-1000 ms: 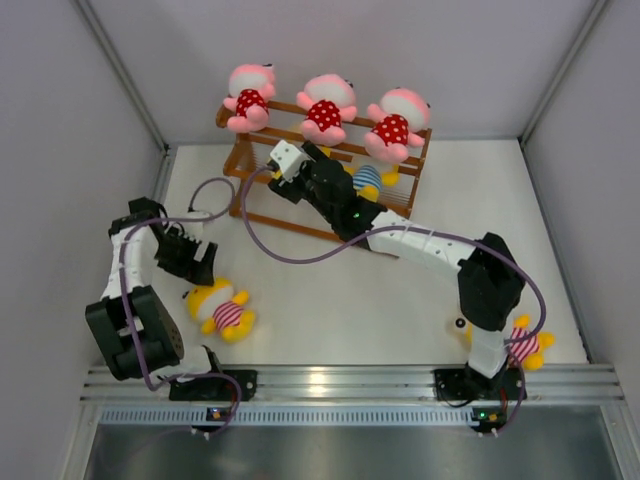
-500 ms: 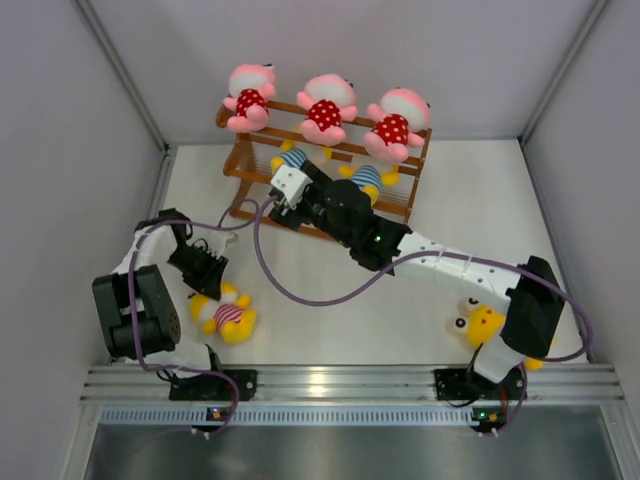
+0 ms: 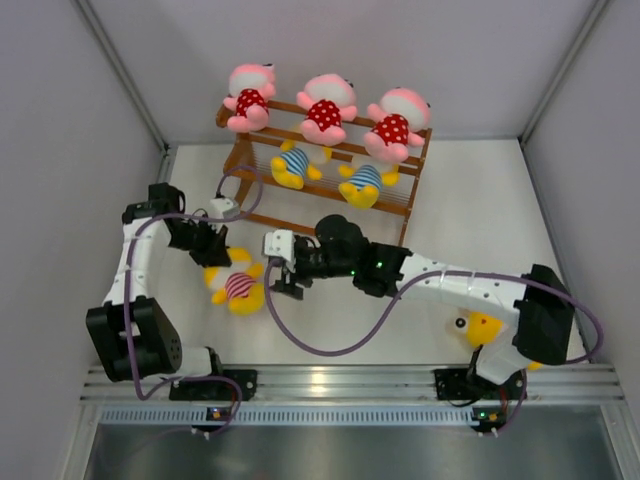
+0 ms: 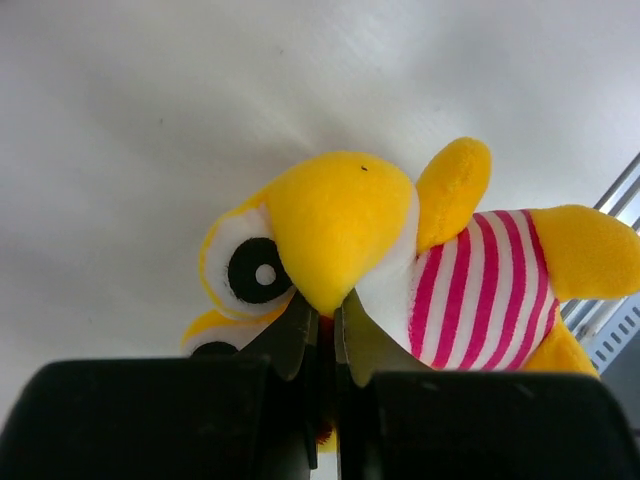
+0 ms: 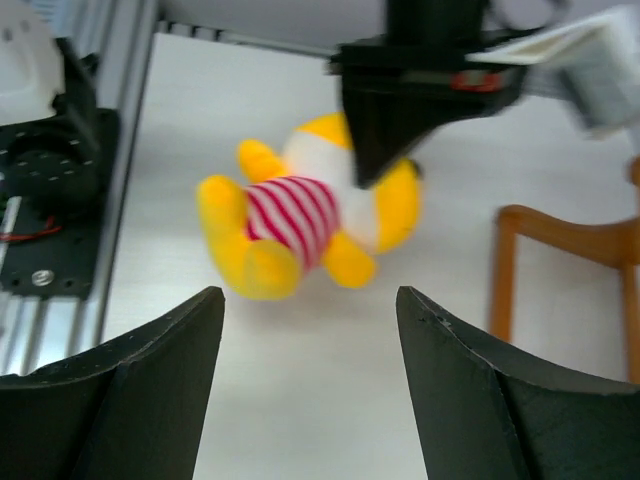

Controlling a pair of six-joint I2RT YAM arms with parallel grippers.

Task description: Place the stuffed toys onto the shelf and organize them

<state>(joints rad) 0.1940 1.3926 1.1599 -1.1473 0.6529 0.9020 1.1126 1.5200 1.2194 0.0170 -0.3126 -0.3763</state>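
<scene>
The left gripper (image 4: 322, 305) is clamped on the head of the red-striped toy (image 4: 480, 270), just near of the shelf's (image 3: 288, 106) left end, likely to carry it to the bottom tier. The right gripper (image 3: 285, 275) faces the toy, fingers spread and empty, probably ready to help. The top tier holds pink toys (image 3: 325, 105), the middle blue-striped toys (image 3: 365, 180).

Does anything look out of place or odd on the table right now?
One yellow toy lies by the right arm's base, half hidden under it, far from the shelf. The left gripper pinches the red-striped toy by its face.
</scene>
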